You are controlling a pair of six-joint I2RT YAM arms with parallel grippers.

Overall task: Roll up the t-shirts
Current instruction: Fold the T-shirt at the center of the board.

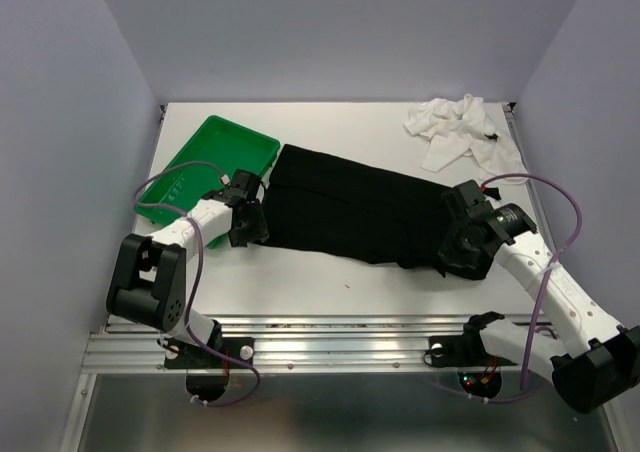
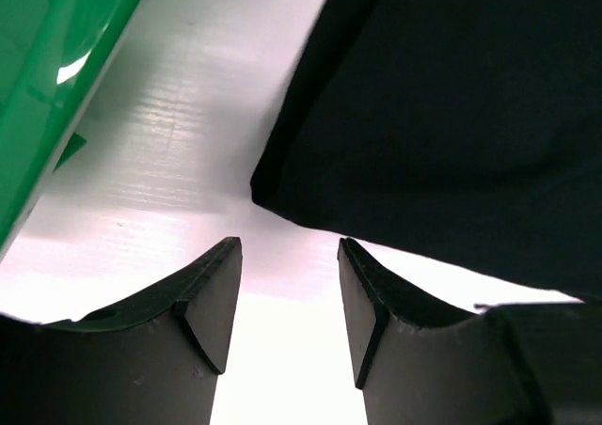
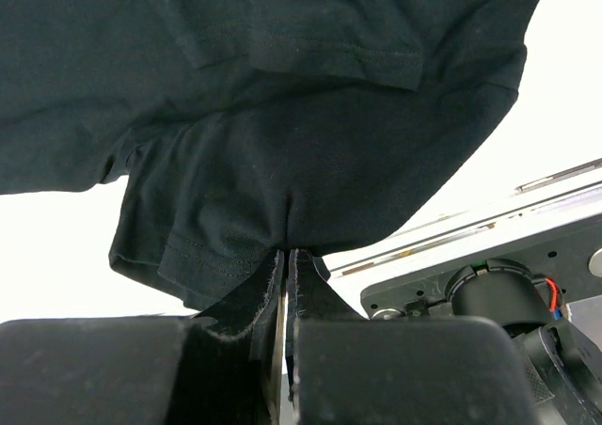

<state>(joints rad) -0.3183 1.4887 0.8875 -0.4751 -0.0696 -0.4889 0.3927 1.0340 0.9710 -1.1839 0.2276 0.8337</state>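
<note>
Top external: black t-shirt (image 1: 350,207) folded long, flat.

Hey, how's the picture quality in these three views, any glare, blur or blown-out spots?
Top external: even, soft light, but the black t-shirt reads as a nearly flat dark patch. Left wrist: the table glares to white around the left claw, and the green tray is blurred with a bright highlight. Right wrist: the shirt's seams are sharp, the table behind it blown out.

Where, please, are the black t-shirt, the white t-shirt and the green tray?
black t-shirt (image 1: 350,207): top view, middle of the cloth.
white t-shirt (image 1: 460,132): top view, centre of the crumpled heap.
green tray (image 1: 225,147): top view, bare floor.
</note>
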